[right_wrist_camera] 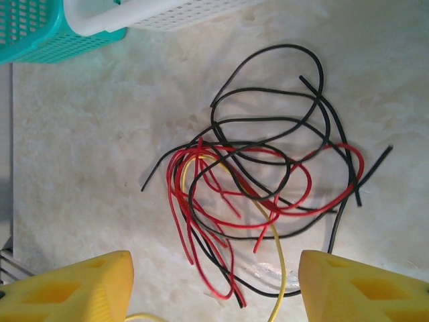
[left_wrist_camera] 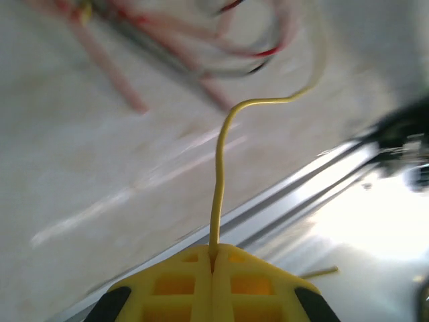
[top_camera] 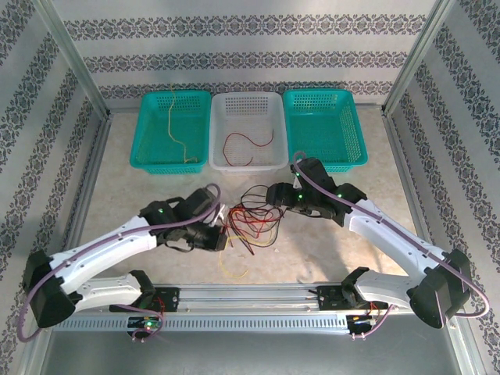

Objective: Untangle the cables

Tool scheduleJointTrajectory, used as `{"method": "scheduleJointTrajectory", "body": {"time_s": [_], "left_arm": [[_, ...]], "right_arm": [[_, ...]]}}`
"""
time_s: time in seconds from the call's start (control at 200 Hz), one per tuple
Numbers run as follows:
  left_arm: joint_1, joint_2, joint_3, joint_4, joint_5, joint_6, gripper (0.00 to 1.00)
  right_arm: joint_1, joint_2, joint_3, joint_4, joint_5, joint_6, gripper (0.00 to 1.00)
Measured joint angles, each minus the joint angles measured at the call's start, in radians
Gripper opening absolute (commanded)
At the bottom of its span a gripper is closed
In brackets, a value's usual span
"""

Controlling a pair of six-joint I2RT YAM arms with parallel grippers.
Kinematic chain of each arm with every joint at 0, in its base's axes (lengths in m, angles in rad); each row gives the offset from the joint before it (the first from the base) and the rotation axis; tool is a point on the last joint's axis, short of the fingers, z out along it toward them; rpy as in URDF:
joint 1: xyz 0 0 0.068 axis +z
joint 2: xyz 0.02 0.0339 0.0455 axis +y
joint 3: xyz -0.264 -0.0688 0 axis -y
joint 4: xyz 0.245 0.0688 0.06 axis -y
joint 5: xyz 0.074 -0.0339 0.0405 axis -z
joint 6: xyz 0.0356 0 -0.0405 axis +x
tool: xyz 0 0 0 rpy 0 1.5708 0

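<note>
A tangle of red and black cables (top_camera: 251,220) lies mid-table between the two arms; in the right wrist view the tangle (right_wrist_camera: 258,188) spreads out below my open right gripper (right_wrist_camera: 214,285), whose yellow fingers (right_wrist_camera: 80,288) stand far apart above it. A yellow cable (left_wrist_camera: 218,188) runs out of my left gripper (left_wrist_camera: 214,258), which is shut on it; its far end curves back toward the blurred tangle (left_wrist_camera: 201,60). In the top view my left gripper (top_camera: 223,238) sits at the tangle's left edge and my right gripper (top_camera: 275,194) at its upper right.
Three baskets stand at the back: a teal one (top_camera: 152,141) with a yellow cable (top_camera: 176,129), a white one (top_camera: 269,109) with a red cable (top_camera: 246,148), and a teal one (top_camera: 324,129) on the right. The aluminium rail (top_camera: 250,295) runs along the near edge.
</note>
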Motion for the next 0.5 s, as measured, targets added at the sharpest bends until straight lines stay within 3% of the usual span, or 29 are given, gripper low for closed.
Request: {"method": "scheduleJointTrajectory", "body": {"time_s": [0.315,0.505], "left_arm": [[0.000,0.069,0.364,0.018,0.072,0.094,0.00],[0.004,0.081,0.426,0.079,0.085,0.110,0.00]], "right_arm": [[-0.027,-0.061,0.125,-0.049,0.056,-0.045,0.68],[-0.043,-0.135,0.143,-0.062,0.072,-0.069,0.73]]}}
